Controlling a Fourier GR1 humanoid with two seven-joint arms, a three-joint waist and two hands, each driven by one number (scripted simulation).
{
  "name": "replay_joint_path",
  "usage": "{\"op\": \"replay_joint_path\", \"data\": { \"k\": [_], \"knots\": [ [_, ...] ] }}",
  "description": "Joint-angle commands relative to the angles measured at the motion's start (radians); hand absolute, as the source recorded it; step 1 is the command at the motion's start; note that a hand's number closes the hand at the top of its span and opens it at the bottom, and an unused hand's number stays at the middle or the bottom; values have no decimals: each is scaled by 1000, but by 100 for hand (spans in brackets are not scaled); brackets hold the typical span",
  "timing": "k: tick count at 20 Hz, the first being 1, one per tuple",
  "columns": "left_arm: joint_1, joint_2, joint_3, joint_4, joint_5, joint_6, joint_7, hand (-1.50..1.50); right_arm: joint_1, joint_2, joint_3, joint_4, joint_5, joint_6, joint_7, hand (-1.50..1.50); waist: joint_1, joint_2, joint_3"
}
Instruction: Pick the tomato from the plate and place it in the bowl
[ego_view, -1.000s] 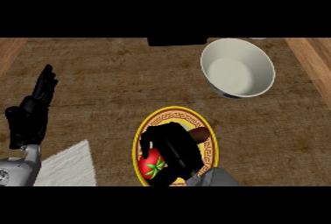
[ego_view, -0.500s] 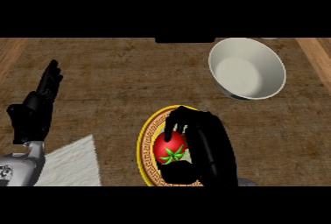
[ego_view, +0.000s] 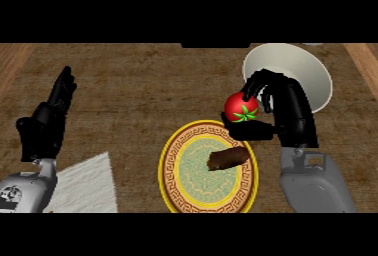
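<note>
Risk: the bowl (ego_view: 295, 75) sits close to the table (ego_view: 148, 100) edge, and a release short of its rim would send the tomato (ego_view: 241, 106) rolling. Right hand (ego_view: 284, 107) is curled around the tomato, between plate (ego_view: 177, 170) and bowl. Half a second earlier the tomato was over the plate. Left hand (ego_view: 44, 125) rests open at left. A brown item (ego_view: 227, 158) is on the plate.

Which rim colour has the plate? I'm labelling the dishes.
Yellow, with a dark key-pattern band, on the plate; head view.
</note>
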Motion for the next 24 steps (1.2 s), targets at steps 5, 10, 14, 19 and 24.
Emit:
{"op": "replay_joint_path", "data": {
  "k": [5,10,14,19,24],
  "knots": [
    [-13,-19,11,23,-20,-9,-14,0,-126,-155,-246,349,-47,-84,-301,150,10,6,0],
    [-4,-16,0,-44,-18,-29,30,0,-237,-231,-282,626,71,-175,-379,150,29,9,0],
    [2,-33,-29,-81,-58,-12,62,0,-278,-236,-318,867,101,-312,-524,150,34,8,1],
    [-57,-92,-45,8,-84,12,36,0,-408,-181,-391,1156,54,-392,-591,150,39,16,2],
    [-65,-50,2,6,-46,-34,1,0,-456,-245,-472,1309,-54,-234,-722,-150,62,26,3]
  ]
}}
